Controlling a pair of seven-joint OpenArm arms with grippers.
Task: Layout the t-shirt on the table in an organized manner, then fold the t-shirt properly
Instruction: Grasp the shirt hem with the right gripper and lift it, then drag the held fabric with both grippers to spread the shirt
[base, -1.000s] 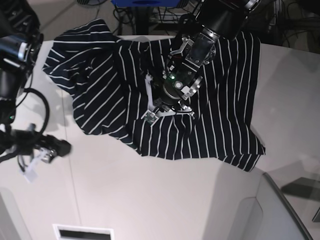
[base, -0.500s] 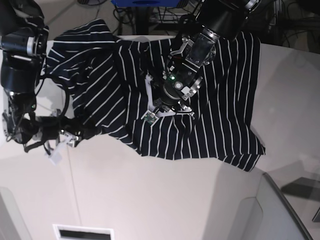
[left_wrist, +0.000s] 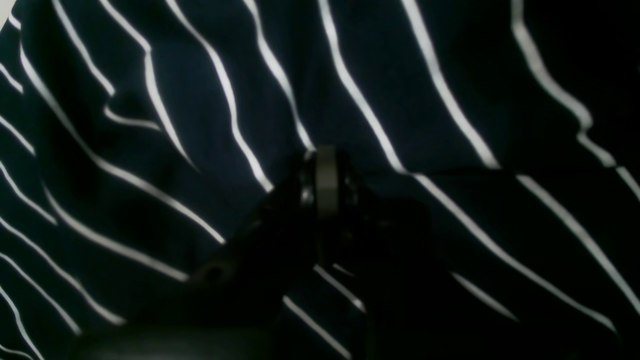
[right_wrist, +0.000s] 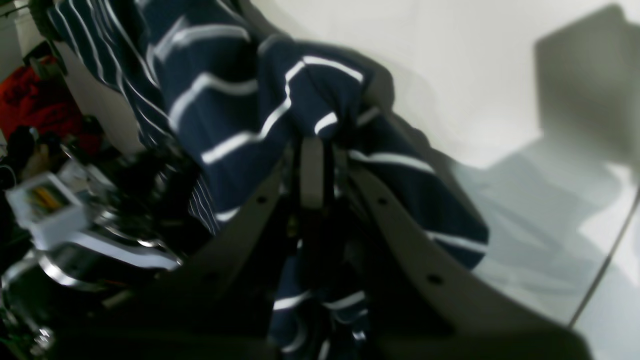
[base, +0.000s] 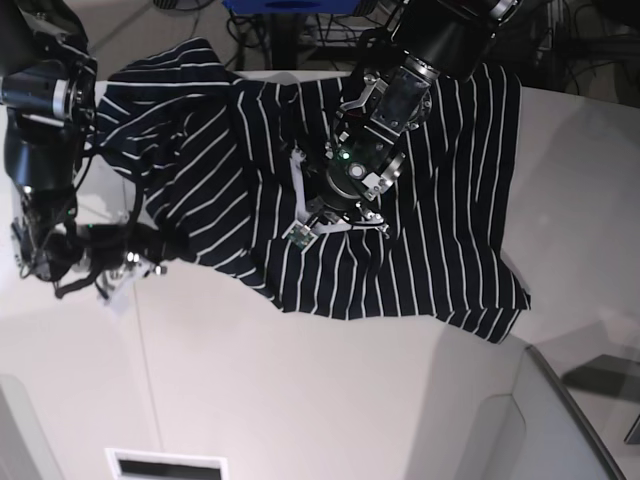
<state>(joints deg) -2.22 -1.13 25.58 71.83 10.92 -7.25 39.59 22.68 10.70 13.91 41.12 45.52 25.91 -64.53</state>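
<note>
The dark navy white-striped t-shirt (base: 440, 200) lies mostly spread over the far half of the white table (base: 300, 400), still wrinkled around its middle. My left gripper (base: 343, 207) comes down from the far side onto the shirt's middle. In the left wrist view it (left_wrist: 325, 162) is shut, its tips pinching cloth (left_wrist: 200, 100) at a fold edge. My right gripper (base: 163, 257) is at the shirt's near-left edge. In the right wrist view it (right_wrist: 312, 145) is shut on a bunched bit of the shirt (right_wrist: 235, 100) just above the tabletop (right_wrist: 475, 75).
A grey raised panel (base: 560, 420) stands at the near right corner. A white slot (base: 165, 465) sits at the near edge. Cables and a blue object (base: 290, 5) lie behind the table. The shirt's far edge hangs over the table's back.
My right arm swung in from the bare table at the left to the shirt's near-left edge and shut on the cloth. The left arm has not moved.
</note>
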